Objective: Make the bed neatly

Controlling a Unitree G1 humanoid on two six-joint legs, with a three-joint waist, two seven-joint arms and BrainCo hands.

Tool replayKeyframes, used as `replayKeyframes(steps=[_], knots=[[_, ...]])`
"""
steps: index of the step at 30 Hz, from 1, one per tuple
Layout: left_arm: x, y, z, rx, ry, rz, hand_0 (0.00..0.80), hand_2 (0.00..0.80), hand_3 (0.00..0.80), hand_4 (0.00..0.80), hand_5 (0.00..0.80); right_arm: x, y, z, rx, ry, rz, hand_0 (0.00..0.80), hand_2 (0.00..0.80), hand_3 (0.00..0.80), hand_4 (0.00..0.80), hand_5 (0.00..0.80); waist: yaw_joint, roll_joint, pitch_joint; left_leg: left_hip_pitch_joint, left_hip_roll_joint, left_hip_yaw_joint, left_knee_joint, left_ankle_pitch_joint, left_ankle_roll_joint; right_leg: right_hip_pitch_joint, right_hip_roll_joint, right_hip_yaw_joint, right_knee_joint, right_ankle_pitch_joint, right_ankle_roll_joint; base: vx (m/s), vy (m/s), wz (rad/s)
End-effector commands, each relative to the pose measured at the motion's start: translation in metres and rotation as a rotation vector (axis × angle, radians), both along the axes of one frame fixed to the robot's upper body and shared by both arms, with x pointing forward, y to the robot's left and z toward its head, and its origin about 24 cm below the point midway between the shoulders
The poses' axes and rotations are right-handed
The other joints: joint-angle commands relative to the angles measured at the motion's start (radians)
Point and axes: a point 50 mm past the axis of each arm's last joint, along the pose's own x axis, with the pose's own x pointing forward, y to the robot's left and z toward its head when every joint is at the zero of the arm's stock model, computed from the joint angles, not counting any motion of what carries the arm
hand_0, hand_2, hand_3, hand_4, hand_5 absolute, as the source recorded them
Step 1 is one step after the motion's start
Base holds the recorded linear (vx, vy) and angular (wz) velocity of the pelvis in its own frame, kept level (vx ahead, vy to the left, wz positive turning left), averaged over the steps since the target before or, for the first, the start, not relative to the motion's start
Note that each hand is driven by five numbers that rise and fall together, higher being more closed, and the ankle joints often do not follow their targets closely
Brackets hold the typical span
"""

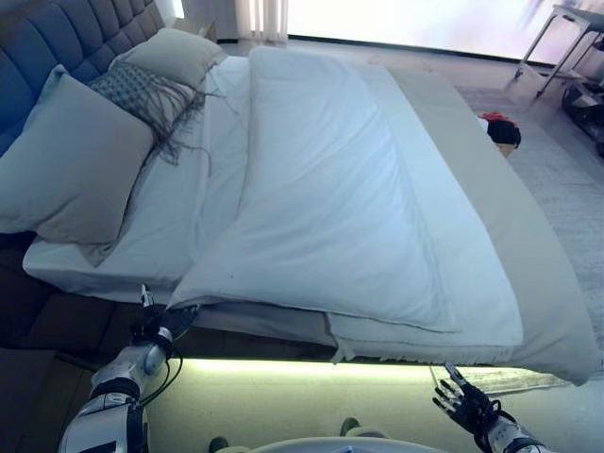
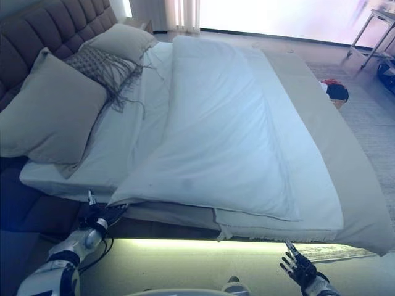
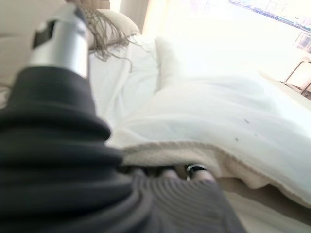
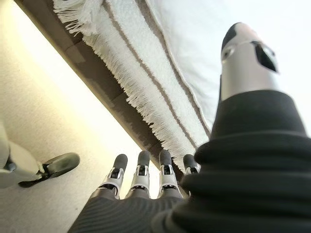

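The bed has a white duvet (image 1: 330,198) lying slightly askew, its near left corner folded over by the bed's side edge. A beige fringed blanket (image 1: 528,283) shows under it along the right side and near edge, and also in the right wrist view (image 4: 146,92). The white sheet (image 1: 179,217) lies bare towards the pillows. My left hand (image 1: 159,326) is at the duvet's near left corner, against the blanket edge (image 3: 184,153). My right hand (image 1: 467,406) is open, fingers (image 4: 141,177) straight, below the bed's edge and holding nothing.
A large grey pillow (image 1: 71,165), a fringed grey cushion (image 1: 142,90) and a small pillow (image 1: 175,55) lean by the tufted headboard (image 1: 57,38). A lit strip (image 1: 311,368) runs under the bed. A dark and red bundle (image 1: 500,130) and table legs (image 1: 566,42) stand beyond the bed.
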Motion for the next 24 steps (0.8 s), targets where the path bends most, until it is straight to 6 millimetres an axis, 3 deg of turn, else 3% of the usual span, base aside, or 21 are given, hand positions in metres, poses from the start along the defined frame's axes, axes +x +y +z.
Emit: replayKeyframes(steps=[1, 5, 11, 18, 24], knots=[[-0.061, 0.164, 0.100, 0.407, -0.269, 0.558, 0.000, 0.000, 0.000, 0.000, 0.000, -0.020, -0.028, 0.008, -0.062, 0.040, -0.014, 0.000, 0.000, 0.000, 0.000, 0.000, 0.163, 0.068, -0.054, -0.048, -0.138, -0.002, 0.053, -0.097, 0.108, -0.024, -0.017, 0.084, 0.050, -0.109, -0.014, -0.095, 0.104, -0.01], [-0.024, 0.126, 0.084, 0.331, -0.367, 0.462, 0.000, 0.000, 0.000, 0.000, 0.000, 0.014, -0.019, 0.014, -0.068, -0.062, 0.021, 0.000, 0.000, 0.000, 0.000, 0.000, 0.158, 0.064, 0.032, -0.161, -0.140, -0.021, 0.168, -0.125, 0.113, -0.137, -0.034, 0.119, 0.170, -0.156, -0.033, -0.287, 0.058, 0.03], [0.025, 0.084, 0.092, 0.239, -0.564, 0.410, 0.000, 0.000, 0.000, 0.000, 0.000, 0.079, -0.022, 0.045, -0.116, -0.231, 0.050, 0.000, 0.000, 0.000, 0.000, 0.000, 0.150, 0.049, 0.201, -0.399, -0.119, -0.045, 0.400, -0.155, 0.115, -0.391, -0.054, 0.162, 0.430, -0.207, -0.068, -0.384, 0.034, 0.47], [0.055, 0.058, 0.109, 0.201, -0.695, 0.337, 0.000, 0.000, 0.000, 0.000, 0.000, 0.120, -0.024, 0.074, -0.153, -0.320, 0.101, 0.000, 0.000, 0.000, 0.000, 0.000, 0.143, 0.024, 0.270, -0.599, -0.108, -0.068, 0.604, -0.219, 0.147, -0.624, -0.075, 0.209, 0.722, -0.294, -0.102, -0.200, 0.062, 0.08], [0.068, 0.038, 0.108, 0.161, -0.707, 0.288, 0.000, 0.000, 0.000, 0.000, 0.000, 0.138, -0.030, 0.094, -0.172, -0.376, 0.149, 0.000, 0.000, 0.000, 0.000, 0.000, 0.141, 0.017, 0.293, -0.723, -0.099, -0.093, 0.745, -0.282, 0.159, -0.758, -0.078, 0.251, 0.896, -0.362, -0.108, -0.062, 0.043, 0.08]])
